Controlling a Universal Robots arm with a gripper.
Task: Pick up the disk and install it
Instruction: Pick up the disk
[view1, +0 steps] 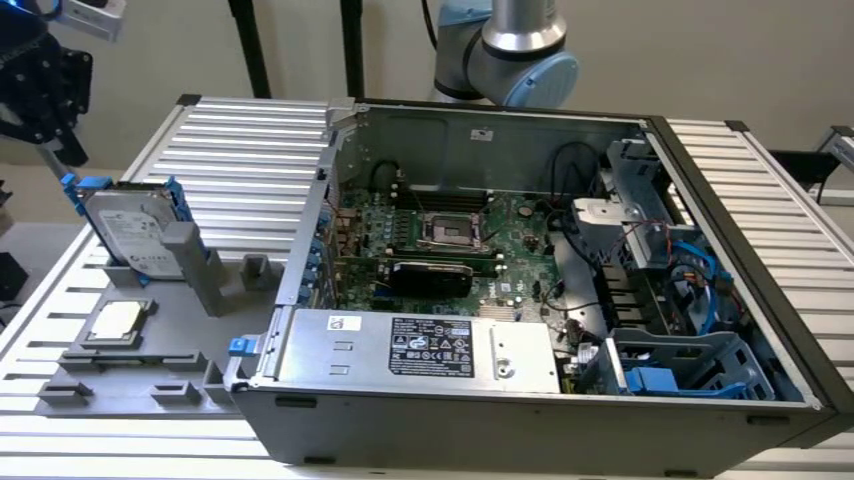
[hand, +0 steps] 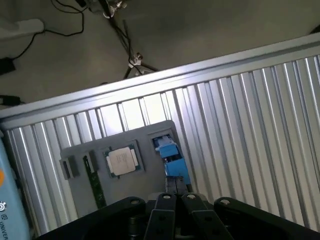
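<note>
Hovering with jaws pressed together and empty, our gripper (hand: 175, 194) hangs above the disk (view1: 131, 232), which we see propped on edge in its grey holder (view1: 140, 375) at nine o'clock of the open case (view1: 534, 425), presumably for a top grasp.

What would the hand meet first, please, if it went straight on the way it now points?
Probably the disk, its blue carrier edge directly ahead of the shut hand; depth is unclear.
</note>
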